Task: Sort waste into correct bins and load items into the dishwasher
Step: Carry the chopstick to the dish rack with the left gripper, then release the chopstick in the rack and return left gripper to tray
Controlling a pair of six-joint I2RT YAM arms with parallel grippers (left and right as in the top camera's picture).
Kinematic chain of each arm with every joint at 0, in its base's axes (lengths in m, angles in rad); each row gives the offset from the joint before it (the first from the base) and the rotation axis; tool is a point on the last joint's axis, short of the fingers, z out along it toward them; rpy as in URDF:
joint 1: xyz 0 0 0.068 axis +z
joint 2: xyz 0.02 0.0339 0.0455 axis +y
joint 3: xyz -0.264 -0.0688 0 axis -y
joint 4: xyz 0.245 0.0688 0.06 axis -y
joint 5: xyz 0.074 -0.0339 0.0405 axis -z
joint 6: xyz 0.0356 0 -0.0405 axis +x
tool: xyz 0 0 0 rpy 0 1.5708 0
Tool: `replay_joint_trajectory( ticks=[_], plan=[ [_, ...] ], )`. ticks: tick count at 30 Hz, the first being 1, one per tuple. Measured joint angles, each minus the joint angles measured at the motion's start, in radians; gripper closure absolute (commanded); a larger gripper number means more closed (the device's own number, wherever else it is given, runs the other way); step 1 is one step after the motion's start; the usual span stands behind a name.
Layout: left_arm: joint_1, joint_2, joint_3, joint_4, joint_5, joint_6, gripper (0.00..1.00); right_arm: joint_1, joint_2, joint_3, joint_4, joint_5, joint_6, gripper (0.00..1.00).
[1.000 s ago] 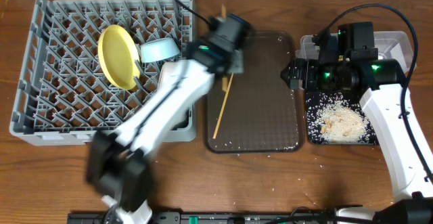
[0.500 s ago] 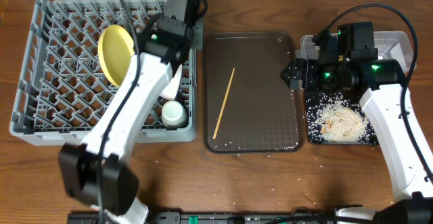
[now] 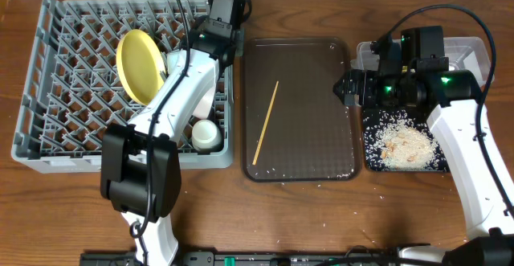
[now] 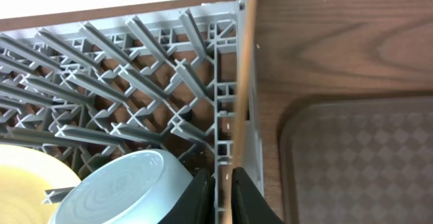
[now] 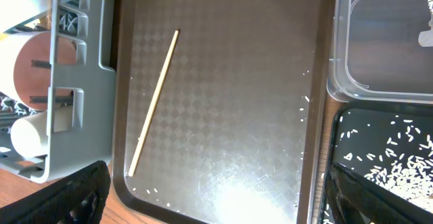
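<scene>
Wooden table below. Grey dish rack at left, holding yellow plate, light-blue bowl and white cup. Dark-brown serving tray mid-table, one chopstick lying on it. Black tray of rice at right. Left gripper pinching a second chopstick over the rack's edge; right gripper spread wide.
</scene>
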Motion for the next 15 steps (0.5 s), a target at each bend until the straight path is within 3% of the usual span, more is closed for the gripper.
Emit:
replay_joint_trajectory(
  ticks=[3, 5, 15],
  plan=[
    [0.005, 0.002, 0.000, 0.004, -0.009, 0.006, 0.56, 0.000, 0.000, 0.000, 0.000, 0.000, 0.000, 0.01],
    [0.008, 0.002, 0.000, 0.010, -0.013, 0.006, 0.49, 0.000, 0.000, 0.000, 0.000, 0.000, 0.000, 0.01],
    [0.002, -0.021, 0.000, -0.038, -0.016, 0.005, 0.48, 0.000, 0.000, 0.000, 0.000, 0.000, 0.000, 0.01]
  ],
)
